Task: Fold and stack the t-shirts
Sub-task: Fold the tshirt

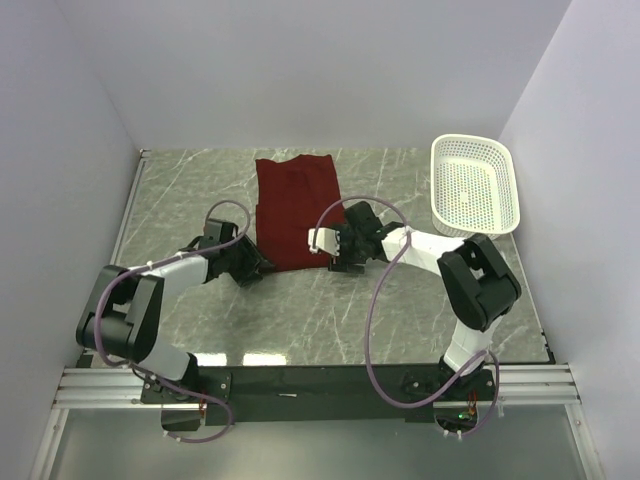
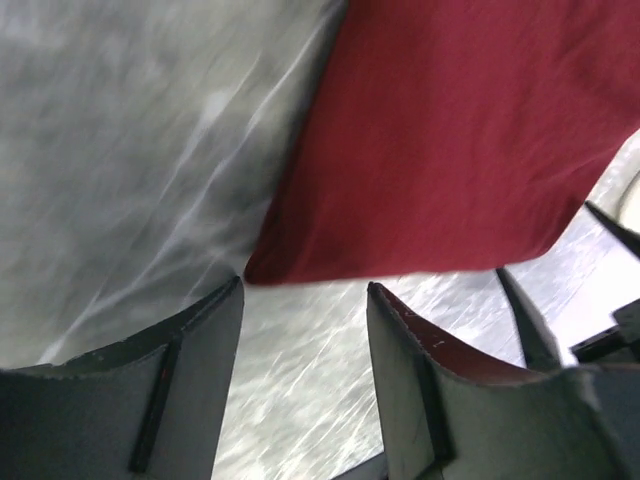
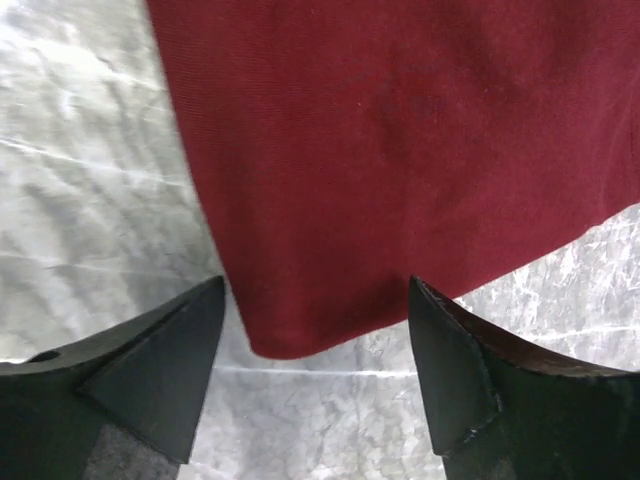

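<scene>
The left arm's fingers [image 2: 190, 380] are spread at the near left corner of the folded red t-shirt [image 1: 295, 205]. The right arm's fingers [image 3: 165, 370] are spread at its near right corner. The t-shirt lies mid-surface [image 1: 300, 320].

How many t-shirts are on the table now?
1: the dark red cloth t-shirt lies on the grey marble table, left of the white plastic basket; another could hide beneath it.

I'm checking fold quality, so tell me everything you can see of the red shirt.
The shirt is dark red, matte cloth, folded into a long narrow rectangle lying flat on the marble table. The open left hand frames its near left corner, the open right hand its near right corner; neither clamps it.
</scene>
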